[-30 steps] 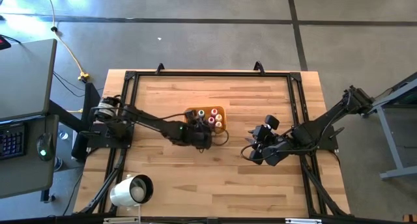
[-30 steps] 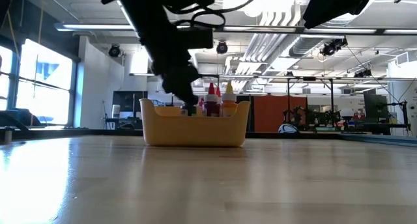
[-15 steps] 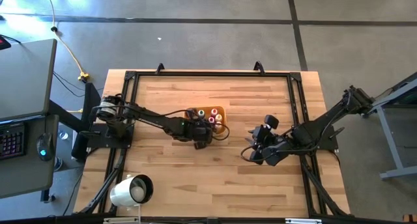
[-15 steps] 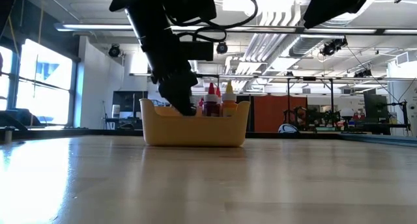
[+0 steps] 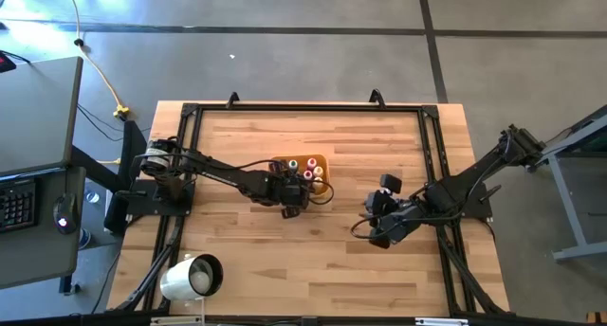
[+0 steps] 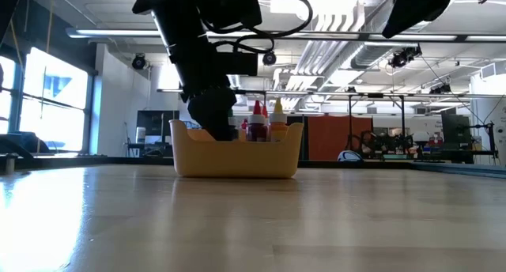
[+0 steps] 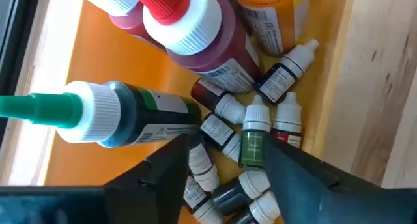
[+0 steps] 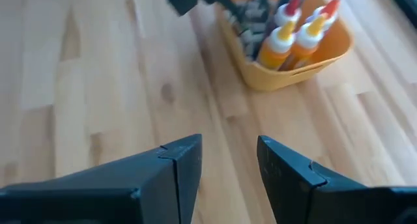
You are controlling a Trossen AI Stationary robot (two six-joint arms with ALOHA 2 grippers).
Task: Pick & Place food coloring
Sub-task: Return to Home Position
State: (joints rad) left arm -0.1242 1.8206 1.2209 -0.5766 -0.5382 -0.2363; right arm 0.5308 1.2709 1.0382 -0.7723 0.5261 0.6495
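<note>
The left gripper (image 7: pixel 228 149) reaches down into the yellow bin (image 7: pixel 78 61), its fingers (image 7: pixel 296 175) spread apart and holding nothing. Just below them lies a heap of small food coloring bottles (image 7: pixel 253 140) with pale caps, beside a taller red-capped bottle (image 7: pixel 195 25) and a green-tipped bottle (image 7: pixel 120 113). The bin sits near the middle of the wooden table (image 5: pixel 285 260). The right gripper (image 5: pixel 373 231) hovers over bare wood, apart from the bin, fingers parted and empty.

Left claw (image 5: pixel 292 199) covers part of yellow bin (image 5: pixel 321 160)
</note>
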